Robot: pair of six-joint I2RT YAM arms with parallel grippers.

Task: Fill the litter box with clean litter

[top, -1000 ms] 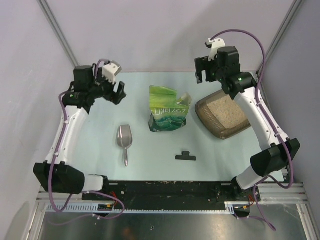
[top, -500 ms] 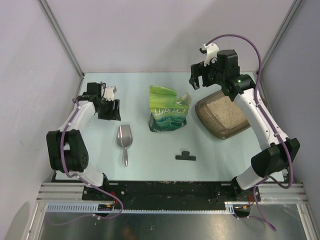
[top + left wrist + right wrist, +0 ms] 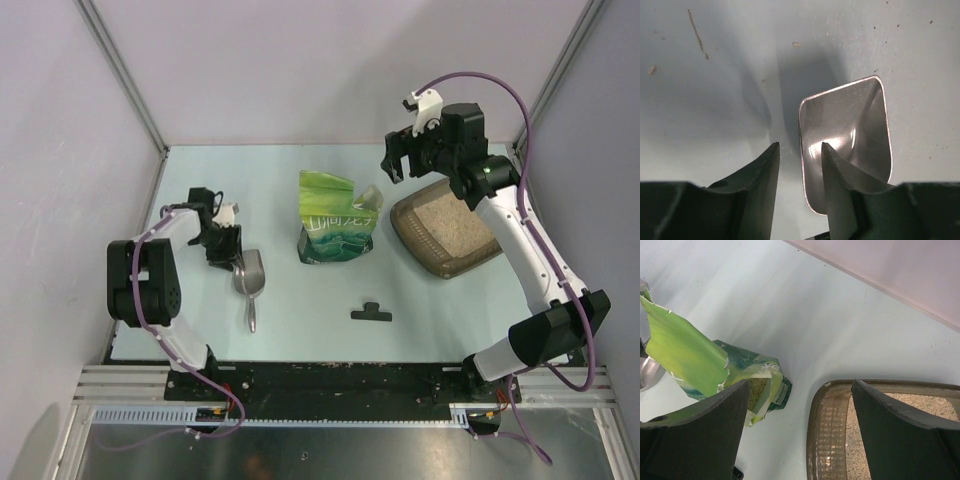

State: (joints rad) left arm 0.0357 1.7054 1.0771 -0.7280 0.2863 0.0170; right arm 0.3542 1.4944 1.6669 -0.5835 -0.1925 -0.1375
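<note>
The brown litter box (image 3: 414, 232) lies at the right with pale beige litter (image 3: 458, 226) in it; its corner (image 3: 832, 440) and litter (image 3: 930, 405) show in the right wrist view. My right gripper (image 3: 398, 157) is open, raised above the gap between the box and the open green bag (image 3: 335, 222). The bag's mouth (image 3: 756, 390) shows beige granules inside. My left gripper (image 3: 224, 246) is closing, low at the bowl of the silver scoop (image 3: 249, 276). One finger (image 3: 842, 185) is over the scoop's bowl (image 3: 860, 125), the other on the outside of the bowl's left edge.
A black clip (image 3: 371, 312) lies on the table in front of the bag. The scoop's handle (image 3: 250, 313) points toward the near edge. Grey walls close the back and sides.
My left arm swung down and toward the scoop, from raised at the back left to low at the scoop's bowl. My right gripper shifted slightly left and stays raised.
</note>
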